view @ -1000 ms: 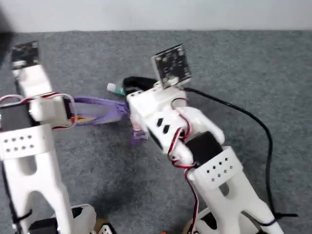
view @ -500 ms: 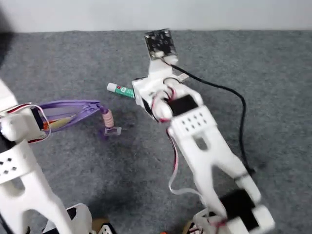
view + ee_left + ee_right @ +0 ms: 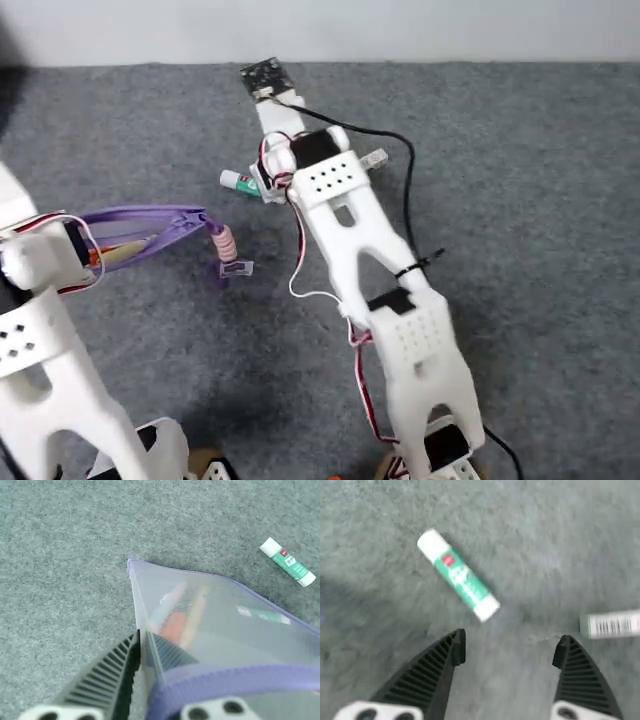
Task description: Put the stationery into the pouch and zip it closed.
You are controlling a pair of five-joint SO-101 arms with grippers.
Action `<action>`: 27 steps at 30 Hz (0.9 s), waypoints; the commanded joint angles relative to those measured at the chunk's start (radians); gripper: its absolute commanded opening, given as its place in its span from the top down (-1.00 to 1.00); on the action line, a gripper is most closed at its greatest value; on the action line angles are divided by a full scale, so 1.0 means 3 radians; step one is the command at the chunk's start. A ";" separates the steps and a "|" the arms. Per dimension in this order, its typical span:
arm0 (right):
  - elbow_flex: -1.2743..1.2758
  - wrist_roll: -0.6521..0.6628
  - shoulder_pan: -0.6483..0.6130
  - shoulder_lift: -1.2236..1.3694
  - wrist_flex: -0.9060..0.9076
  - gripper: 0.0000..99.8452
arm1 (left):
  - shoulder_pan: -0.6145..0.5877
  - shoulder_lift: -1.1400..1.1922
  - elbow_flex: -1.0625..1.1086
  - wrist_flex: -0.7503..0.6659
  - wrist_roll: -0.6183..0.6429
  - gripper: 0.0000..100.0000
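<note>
Right gripper [image 3: 510, 647] apart over glue stick [image 3: 458, 575] on table, white labelled piece [image 3: 612, 624] beside; left gripper [image 3: 145, 647] clamps pouch [image 3: 215, 625].

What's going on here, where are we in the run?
The left gripper holds the purple pouch by one end, with a few pens or pencils inside. The right gripper hangs open over a green glue stick lying on the grey mat, a small white labelled item beside it.
</note>
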 commanded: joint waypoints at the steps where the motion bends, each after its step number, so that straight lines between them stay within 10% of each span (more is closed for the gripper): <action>1: -0.0798 0.0281 0.0023 0.0473 0.0028 0.42 | -0.0015 -0.0128 -0.0090 0.0051 -0.0005 0.97; 15: -0.2036 0.1043 -0.0018 0.1834 -0.0033 0.43 | -0.0010 -0.0128 0.0008 0.0051 0.0000 0.97; 23: -0.2066 0.1161 0.0003 0.1834 -0.0013 1.00 | -0.0010 -0.0128 0.0054 0.0051 0.0000 0.97; 27: -0.2199 0.1161 0.0038 0.1818 0.0299 0.93 | -0.0015 -0.0128 0.0054 0.0051 0.0000 0.97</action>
